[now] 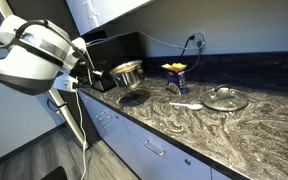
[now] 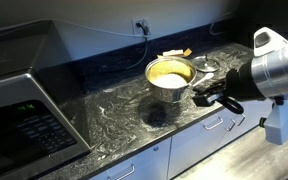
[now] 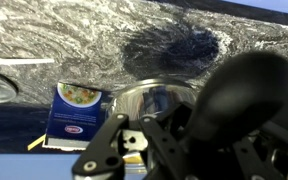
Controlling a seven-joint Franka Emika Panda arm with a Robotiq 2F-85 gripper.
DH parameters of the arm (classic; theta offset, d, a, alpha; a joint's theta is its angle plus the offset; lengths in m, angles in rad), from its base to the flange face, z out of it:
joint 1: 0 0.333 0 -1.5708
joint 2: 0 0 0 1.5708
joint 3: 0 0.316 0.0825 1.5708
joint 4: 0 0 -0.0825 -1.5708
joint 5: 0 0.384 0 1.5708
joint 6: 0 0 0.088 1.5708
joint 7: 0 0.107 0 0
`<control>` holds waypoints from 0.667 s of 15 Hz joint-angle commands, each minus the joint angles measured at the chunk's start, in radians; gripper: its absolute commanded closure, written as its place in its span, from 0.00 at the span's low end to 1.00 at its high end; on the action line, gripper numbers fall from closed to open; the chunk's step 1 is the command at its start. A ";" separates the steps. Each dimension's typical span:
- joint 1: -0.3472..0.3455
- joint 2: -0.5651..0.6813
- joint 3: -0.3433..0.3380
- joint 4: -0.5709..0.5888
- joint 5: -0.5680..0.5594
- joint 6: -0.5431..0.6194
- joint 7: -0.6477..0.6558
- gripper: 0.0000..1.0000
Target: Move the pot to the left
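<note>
Pot: round, steel, straight-sided, cream-yellow inside.

Location: above the dark marbled counter, between the microwave and the box. In both exterior views a round shadow lies on the counter below the pot and apart from its base, so the pot hangs clear of the surface.

Relation to my gripper: the pot sits at the tip of the gripper, on the side away from my arm. My jaws stand narrow, pinched on the pot's long black handle at the side nearest my wrist. In the wrist view the gripper fills the lower frame. The pot shows just beyond it, its handle meeting my jaws.

Orientation: mouth upward. In an exterior view the pot looks tipped a little off level. The body is round and has no long axis of its own. The handle points toward my wrist.

Other entries:
- Lid: flat glass with a knob, lying on the counter beyond the box, well apart from the pot.
- Utensil: white, lying flat on the counter near the lid.
- Box, wrist view: blue pasta carton, beside the pot.
- Outlet: on the wall behind the box, with a cord plugged in.
</note>
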 commanded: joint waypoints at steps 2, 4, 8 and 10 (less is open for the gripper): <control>-0.024 0.045 -0.001 0.143 -0.125 0.029 0.073 0.98; -0.027 0.080 -0.004 0.184 -0.165 0.027 0.113 0.98; -0.024 0.150 -0.011 0.237 -0.226 0.033 0.191 0.98; -0.024 0.180 -0.012 0.254 -0.251 0.030 0.223 0.98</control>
